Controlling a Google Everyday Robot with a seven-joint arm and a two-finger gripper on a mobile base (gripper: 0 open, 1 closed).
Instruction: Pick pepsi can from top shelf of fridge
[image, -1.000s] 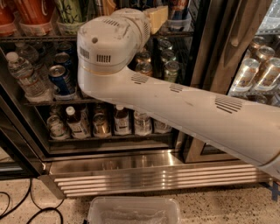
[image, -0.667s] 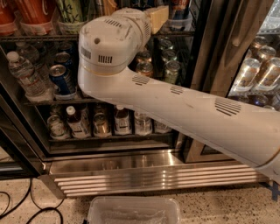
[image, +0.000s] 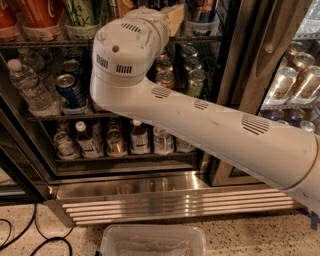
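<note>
The fridge (image: 165, 182) stands open before me, with a ribbed steel base. The top shelf (image: 45, 44) runs along the upper edge, lined with clear cup holders. A dark blue can (image: 200, 12), seemingly the pepsi can, stands in a holder to the right of my arm, its top cut off by the frame's edge. My white arm (image: 200, 120) reaches up from the lower right to that shelf. Its big joint (image: 127, 50) covers the shelf's middle. The gripper is hidden behind the joint or above the frame.
Red Coca-Cola cans (image: 40, 12) and a green-and-white can (image: 80, 10) stand at the top left. The second shelf holds a water bottle (image: 27, 87), a blue can (image: 70, 90) and several cans. Cans and a few bottles fill the lower rack. A clear plastic bin (image: 152, 242) lies on the floor.
The arm's big joint has turned slightly in place. The cans and shelves have not moved.
</note>
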